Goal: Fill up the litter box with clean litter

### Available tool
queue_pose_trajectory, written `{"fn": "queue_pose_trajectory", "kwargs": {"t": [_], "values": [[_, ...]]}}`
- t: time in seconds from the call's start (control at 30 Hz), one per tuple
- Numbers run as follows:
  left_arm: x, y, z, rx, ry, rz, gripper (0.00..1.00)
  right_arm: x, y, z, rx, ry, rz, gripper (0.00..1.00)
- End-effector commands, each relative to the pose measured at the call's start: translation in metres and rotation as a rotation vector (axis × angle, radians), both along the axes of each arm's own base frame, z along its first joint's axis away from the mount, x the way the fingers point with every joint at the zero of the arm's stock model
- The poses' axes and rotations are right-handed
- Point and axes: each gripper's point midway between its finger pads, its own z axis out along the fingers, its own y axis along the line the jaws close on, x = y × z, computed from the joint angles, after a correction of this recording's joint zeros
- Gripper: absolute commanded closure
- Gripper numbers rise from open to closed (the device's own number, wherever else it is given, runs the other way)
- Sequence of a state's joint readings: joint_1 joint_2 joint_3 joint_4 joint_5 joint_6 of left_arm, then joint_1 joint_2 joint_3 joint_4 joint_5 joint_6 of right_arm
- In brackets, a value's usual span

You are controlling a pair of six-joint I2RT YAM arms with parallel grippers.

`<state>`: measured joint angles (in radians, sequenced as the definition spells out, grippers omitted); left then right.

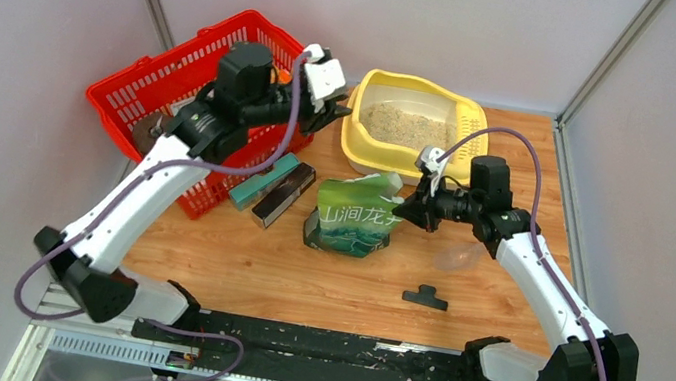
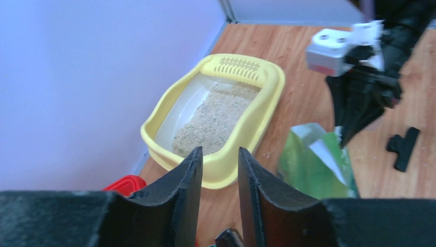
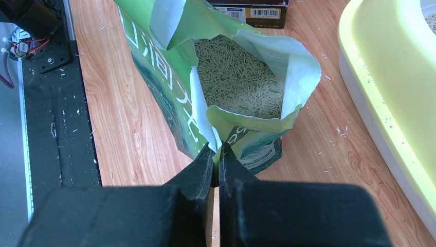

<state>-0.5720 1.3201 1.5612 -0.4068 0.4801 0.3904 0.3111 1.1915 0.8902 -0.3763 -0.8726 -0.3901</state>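
The pale yellow litter box [image 1: 356, 157] stands at the back of the table with a layer of beige litter [image 1: 411, 126] in its basin. It also shows in the left wrist view [image 2: 257, 119], litter [image 2: 216, 121] inside. My left gripper [image 1: 329, 116] hovers by the box's left rim, open and empty [image 2: 219, 150]. The green printed bag [image 1: 353, 218] stands open in front of the box. My right gripper [image 1: 406, 211] is shut on the bag's top edge [image 3: 216, 149]. Pale litter granules [image 3: 236, 77] fill the bag. The box's rim [image 3: 391, 77] lies to the right.
A red mesh basket [image 1: 176, 96] stands at the back left. A teal box and a dark box [image 1: 274, 186] lie beside it. A black clip [image 1: 425, 297] lies on the wood near the front. Loose granules are scattered on the table and the black front rail [image 1: 291, 340].
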Motion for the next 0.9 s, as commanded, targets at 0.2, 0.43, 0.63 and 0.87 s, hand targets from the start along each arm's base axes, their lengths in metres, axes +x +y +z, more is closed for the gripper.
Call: {"fn": "queue_pose_trajectory", "kwargs": {"t": [0.2,0.43,0.63,0.87], "values": [[0.045,-0.027,-0.106,0.201,0.121,-0.142,0.88,0.008,0.006,0.015,0.02,-0.057,0.011,0.96],[0.031,-0.062,-0.137,0.122,0.226,-0.304,0.92,0.009,0.007,0.014,0.03,-0.048,0.001,0.96],[0.033,-0.094,-0.152,0.096,0.247,-0.367,0.92,0.01,0.008,0.019,0.04,-0.039,-0.004,0.96],[0.027,-0.116,-0.168,0.074,0.285,-0.434,0.92,0.011,0.007,0.022,0.042,-0.032,-0.021,0.96]]}}
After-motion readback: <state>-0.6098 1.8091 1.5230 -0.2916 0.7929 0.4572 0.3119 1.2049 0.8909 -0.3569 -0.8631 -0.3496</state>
